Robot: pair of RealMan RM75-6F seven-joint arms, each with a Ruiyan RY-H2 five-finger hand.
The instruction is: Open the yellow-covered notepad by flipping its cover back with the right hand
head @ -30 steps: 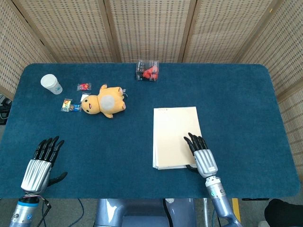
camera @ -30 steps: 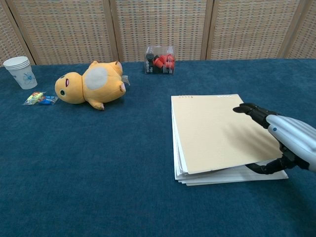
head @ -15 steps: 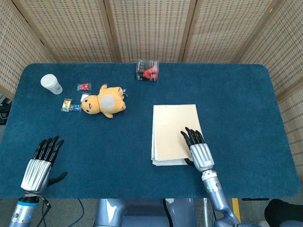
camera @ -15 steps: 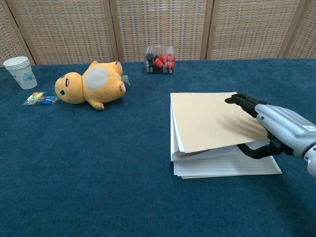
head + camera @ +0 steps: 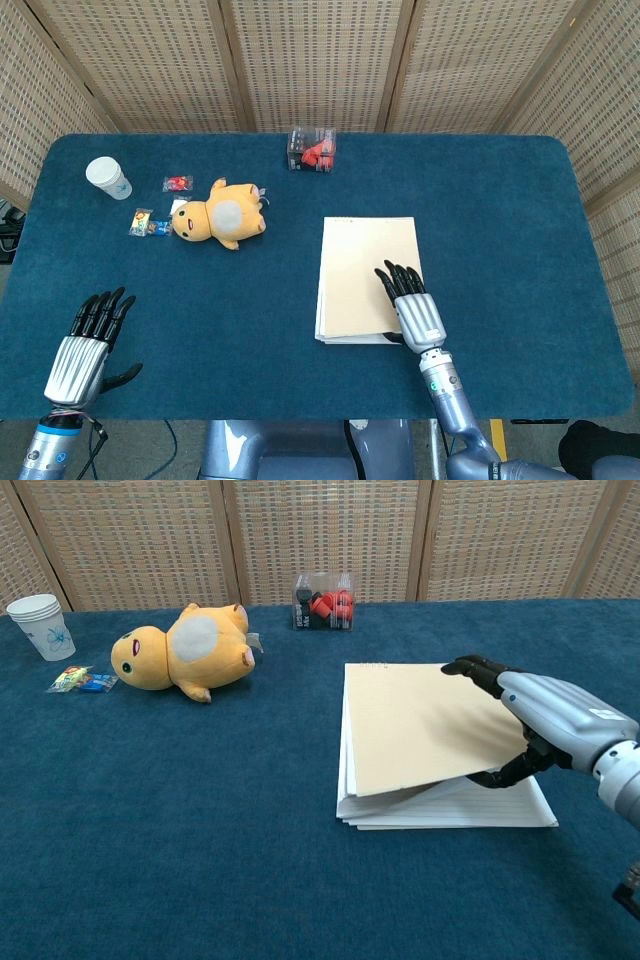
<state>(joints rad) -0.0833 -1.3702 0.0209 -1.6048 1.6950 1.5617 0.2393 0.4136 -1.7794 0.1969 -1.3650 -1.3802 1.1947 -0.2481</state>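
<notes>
Under the right robot hand (image 5: 545, 725), the yellow-covered notepad (image 5: 420, 735) is lying on the blue tabletop (image 5: 200, 820) with its near edge coming up. The fingers are hovering above the cover and the thumb is hooking beneath it, so the right robot hand is lifting the cover, and seemingly a few sheets with it, from the near right corner.

That is where trouble is likely lurking. A thin stack appears to be rising with the cover, so the flip may be opening the pad partway through its pages. Because the thumb is sitting at one corner, the cover could be bending or creasing rather than turning evenly on the binding at its far edge. The whole pad may also be sliding on the cloth, since nothing is pinning it down.

Pale yellow, plain and rectangular, the cover is showing lined white pages beneath its raised edge.

Well away on the near left, the left robot hand (image 5: 85, 350) is resting with fingers spread, holding nothing.
</notes>
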